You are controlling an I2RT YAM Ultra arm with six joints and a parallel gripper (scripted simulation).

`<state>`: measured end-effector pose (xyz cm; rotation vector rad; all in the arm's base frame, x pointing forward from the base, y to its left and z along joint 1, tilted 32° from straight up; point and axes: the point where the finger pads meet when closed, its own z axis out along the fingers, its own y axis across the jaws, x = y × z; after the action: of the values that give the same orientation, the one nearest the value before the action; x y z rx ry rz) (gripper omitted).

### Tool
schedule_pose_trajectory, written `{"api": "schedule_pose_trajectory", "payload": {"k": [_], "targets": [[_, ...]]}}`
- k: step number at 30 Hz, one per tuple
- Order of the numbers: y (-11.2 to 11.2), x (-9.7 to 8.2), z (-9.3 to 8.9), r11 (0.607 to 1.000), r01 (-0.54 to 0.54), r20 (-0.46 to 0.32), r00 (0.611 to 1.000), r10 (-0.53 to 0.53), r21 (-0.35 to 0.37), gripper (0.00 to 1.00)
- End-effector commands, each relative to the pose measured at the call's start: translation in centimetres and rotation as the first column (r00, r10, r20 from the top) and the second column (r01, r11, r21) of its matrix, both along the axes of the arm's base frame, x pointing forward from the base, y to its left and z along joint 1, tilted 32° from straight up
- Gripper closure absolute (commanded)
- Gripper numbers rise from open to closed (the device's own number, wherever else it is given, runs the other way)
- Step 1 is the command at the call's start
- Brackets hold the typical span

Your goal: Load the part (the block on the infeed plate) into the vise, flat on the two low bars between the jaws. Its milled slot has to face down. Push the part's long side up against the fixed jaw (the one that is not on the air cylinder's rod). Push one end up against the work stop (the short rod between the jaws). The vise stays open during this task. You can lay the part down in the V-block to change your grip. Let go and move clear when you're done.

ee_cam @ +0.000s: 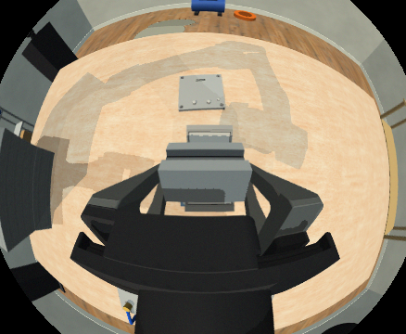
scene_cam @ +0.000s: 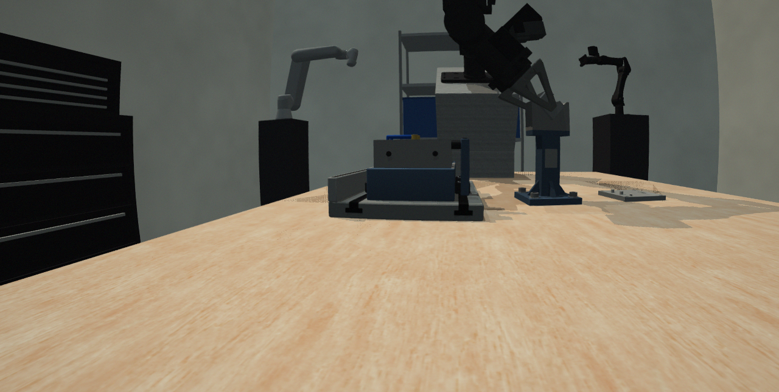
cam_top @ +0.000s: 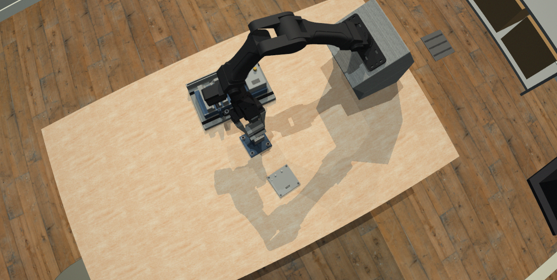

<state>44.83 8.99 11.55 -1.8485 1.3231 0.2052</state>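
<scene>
The grey part [ee_cam: 205, 178] lies in the V-block [cam_top: 255, 142], which stands on a blue post [scene_cam: 548, 168] between the vise and the infeed plate. My gripper [cam_top: 253, 127] is shut on the part, one finger on each side; it also shows in the wrist view [ee_cam: 206, 192] and side view [scene_cam: 544, 111]. The part still rests at the top of the V-block. The vise [cam_top: 229, 99] sits just behind, partly hidden under my arm; its grey jaw and blue body show in the side view [scene_cam: 411, 174]. The infeed plate [cam_top: 283, 180] is bare. The slot's side cannot be told.
The arm's grey base block [cam_top: 370, 50] stands at the table's far right corner. A small grey control box [cam_top: 256, 79] sits on the vise base. A black cabinet [scene_cam: 59, 161] stands off the table's left.
</scene>
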Motion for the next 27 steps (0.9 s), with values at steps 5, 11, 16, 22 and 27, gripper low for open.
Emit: {"api": "schedule_pose_trajectory", "payload": {"k": [5, 11, 16, 22, 27], "targets": [[-0.3, 0.3, 1.9, 1.0, -0.001, 0.032, 0.999, 0.0, 0.015, 1.0], [-0.3, 0.2, 2.3, 1.0, 0.0, 0.04, 0.999, 0.0, 0.014, 1.0], [-0.3, -0.1, 2.1, 1.0, 0.0, 0.032, 0.999, -0.001, 0.014, 1.0], [-0.3, -0.5, 1.7, 1.0, 0.0, 0.017, 1.0, -0.001, 0.016, 1.0], [-0.3, -0.9, 1.4, 1.0, 0.0, 0.004, 1.0, -0.001, 0.017, 1.0]]}}
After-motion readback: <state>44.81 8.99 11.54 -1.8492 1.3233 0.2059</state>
